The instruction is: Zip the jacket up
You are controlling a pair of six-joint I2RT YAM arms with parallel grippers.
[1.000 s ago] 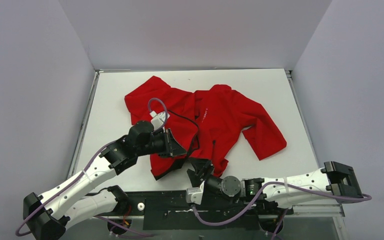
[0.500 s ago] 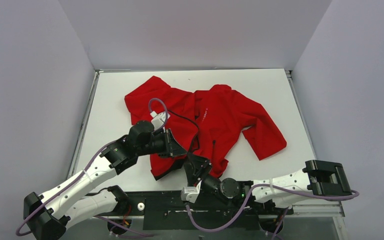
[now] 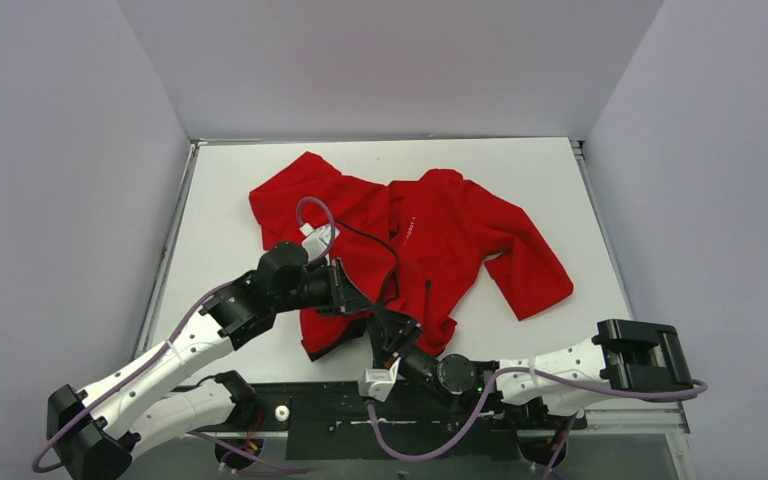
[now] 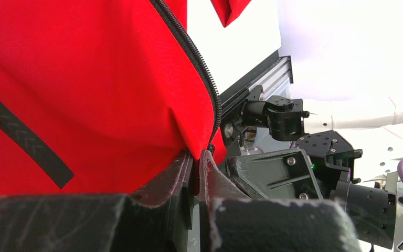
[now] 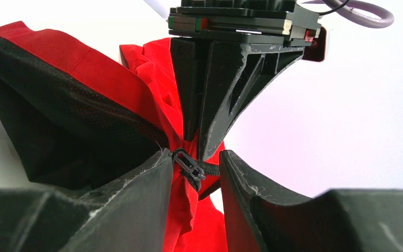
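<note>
The red jacket [image 3: 440, 235] lies spread on the white table [image 3: 560, 170], front open, dark zipper down the middle. My left gripper [image 3: 355, 295] is shut on the bottom hem beside the zipper teeth [image 4: 202, 68], pinching red fabric [image 4: 84, 79] between its tips [image 4: 197, 157] and lifting it. My right gripper [image 3: 392, 328] sits just below it at the hem. In the right wrist view its jaws [image 5: 195, 157] are open with the black zipper slider [image 5: 190, 167] between them, against the left finger. The dark lining [image 5: 57, 136] shows at left.
A black mounting rail [image 3: 330, 410] runs along the near table edge under both arms. Grey walls enclose the table on three sides. The right gripper body [image 4: 278, 176] crowds the left gripper [image 5: 225, 79] at the hem.
The right arm has edged up and forward, keeping its gripper at the hem right under the left gripper. The left arm and the jacket have stayed put.
</note>
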